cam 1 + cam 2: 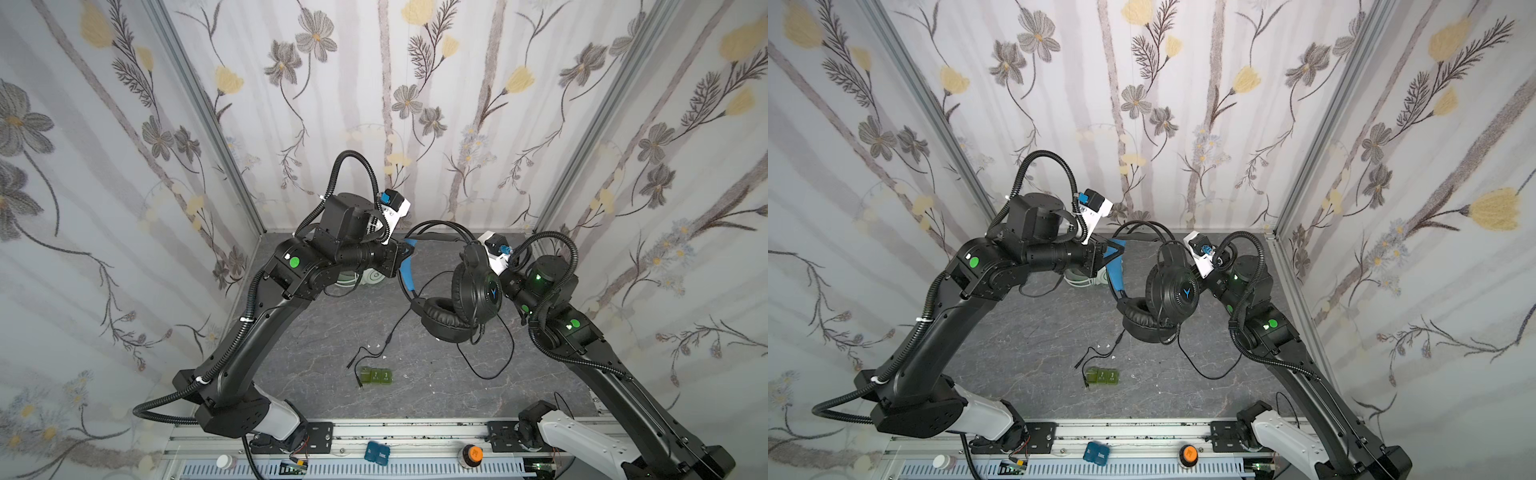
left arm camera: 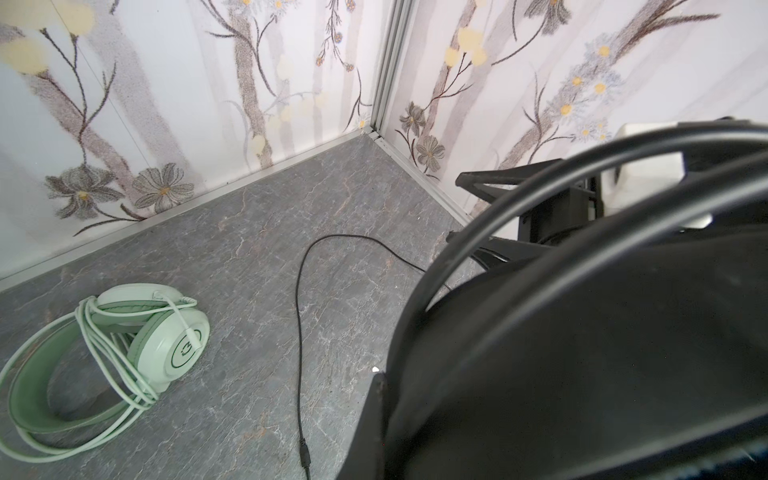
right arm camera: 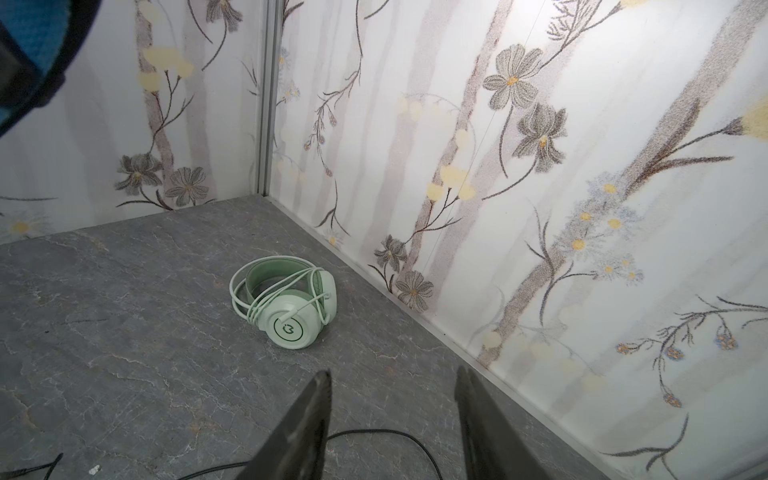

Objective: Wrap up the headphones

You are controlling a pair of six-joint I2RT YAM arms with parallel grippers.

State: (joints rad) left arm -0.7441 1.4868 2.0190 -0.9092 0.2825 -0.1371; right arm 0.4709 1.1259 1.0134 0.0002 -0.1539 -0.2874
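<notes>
The black headphones (image 1: 473, 293) hang above the table, blue inner padding (image 1: 406, 274) showing on the headband. My left gripper (image 1: 409, 250) is shut on that headband, which fills the right half of the left wrist view (image 2: 582, 332). Their black cable (image 1: 492, 365) droops to the table and ends in plugs (image 1: 357, 376). My right gripper (image 3: 394, 374) stands open with nothing between its fingers, cable (image 3: 374, 432) lying below; in both top views the ear cup hides it. The mint green headphones (image 3: 291, 307) lie at the back left with their white cable wound round them (image 2: 124, 332), mostly under my left arm (image 1: 368, 279).
A small green block sits mid-table near the cable plugs. Floral walls close in the back and both sides. On the front rail are a blue box (image 1: 377, 452), an orange-topped knob (image 1: 471, 455) and a white bottle (image 1: 226, 461).
</notes>
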